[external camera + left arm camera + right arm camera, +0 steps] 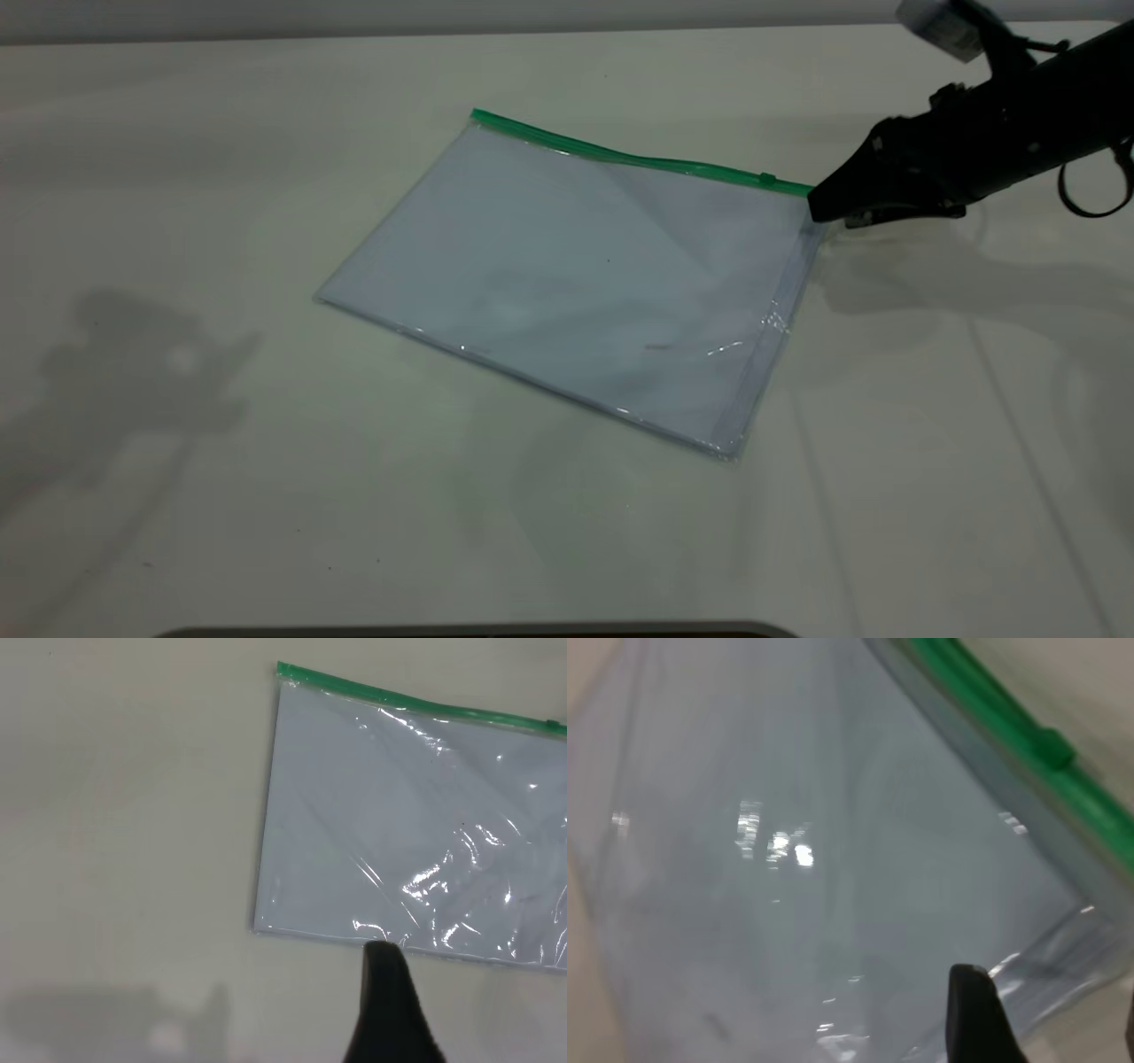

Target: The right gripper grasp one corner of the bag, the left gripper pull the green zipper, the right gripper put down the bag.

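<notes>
The task is at its first step: the right tool (828, 211) has its tips at the far right corner of the bag (567, 275), where the green zipper (620, 158) ends, and that corner lies flat on the counter (177, 177), so I judge the hold is not yet made, and the tips are still part open. The zip pull and the setting-down are both left to do; the slider tab (767, 179) sits near the right end of the strip, just beside the right tool. The left tool (390, 1010) hangs above the counter near the bag's front edge, touching nothing, and it is open. The bag lies mid-counter, turned at an angle, a clear glossy pouch with white paper inside, creased and catching light, the green strip along its far long edge.
</notes>
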### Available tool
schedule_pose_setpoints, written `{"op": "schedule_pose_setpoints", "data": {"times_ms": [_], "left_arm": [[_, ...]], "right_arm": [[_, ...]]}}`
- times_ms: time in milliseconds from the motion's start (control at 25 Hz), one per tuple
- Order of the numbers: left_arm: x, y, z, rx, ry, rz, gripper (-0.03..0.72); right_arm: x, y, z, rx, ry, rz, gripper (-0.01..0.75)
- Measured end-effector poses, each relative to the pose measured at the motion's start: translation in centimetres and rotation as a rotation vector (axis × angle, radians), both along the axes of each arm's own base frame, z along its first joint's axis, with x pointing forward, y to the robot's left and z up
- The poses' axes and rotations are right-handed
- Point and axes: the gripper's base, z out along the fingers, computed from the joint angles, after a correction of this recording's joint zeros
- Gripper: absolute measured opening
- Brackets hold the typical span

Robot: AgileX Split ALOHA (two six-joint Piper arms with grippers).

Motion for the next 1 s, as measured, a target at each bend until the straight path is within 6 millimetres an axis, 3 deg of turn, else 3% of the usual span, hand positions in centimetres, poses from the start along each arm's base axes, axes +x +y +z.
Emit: {"op": "schedule_pose_setpoints", "data": {"times_ms": [280, 600, 880, 1000], "left_arm": [[0.1, 0.1, 0.0, 0.005, -0.008, 0.007, 0.555], [0.2, 0.1, 0.0, 0.01, -0.016, 0.016, 0.555], [0.2, 0.1, 0.0, 0.01, -0.017, 0.016, 0.555], [0.2, 0.1, 0.0, 0.01, -0.017, 0.016, 0.555]], "right_arm": [[2.4, -1.1, -0.9, -0.005, -0.005, 0.088, 0.441], [2.7, -1.2, -1.4, 0.105, 0.063, 0.179, 0.44], [3.2, -4.9, -0.5, 0.158, 0.062, 0.111, 0.44], [3.2, -5.7, -0.6, 0.162, 0.066, 0.092, 0.44]]}}
